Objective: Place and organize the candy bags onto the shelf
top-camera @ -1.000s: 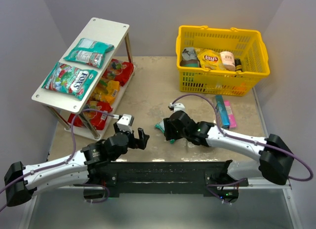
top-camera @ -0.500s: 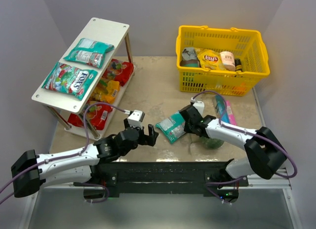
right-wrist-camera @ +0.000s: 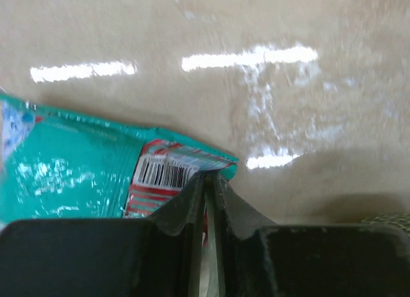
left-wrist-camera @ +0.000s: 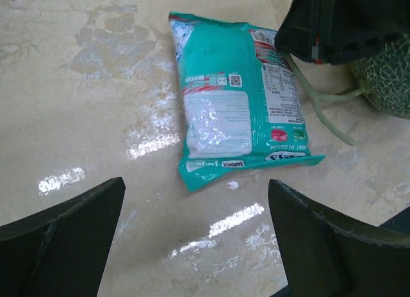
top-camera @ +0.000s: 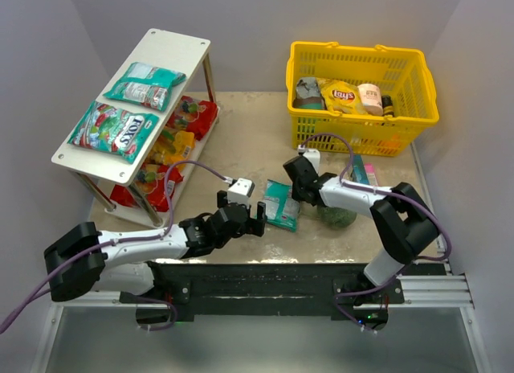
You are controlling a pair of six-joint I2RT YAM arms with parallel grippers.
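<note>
We see the white two-tier shelf (top-camera: 178, 42) at ten o'clock on the table (top-camera: 241, 140), set diagonally. Its top tier carries a teal mint bag (top-camera: 144, 84) and, at seven o'clock from it, a larger green-white Fox's bag (top-camera: 112, 130), both flat. Red and yellow-orange bags (top-camera: 173, 144) crowd the lower tier. Another teal candy bag (left-wrist-camera: 237, 98) lies flat, back side up, near the table's centre. Its barcode corner is pinched by the right gripper (right-wrist-camera: 206, 178).

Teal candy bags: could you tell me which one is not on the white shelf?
The teal plastic bag flat on the table, pinched by the right gripper; the other teal bag rests on the shelf's top tier.
</note>
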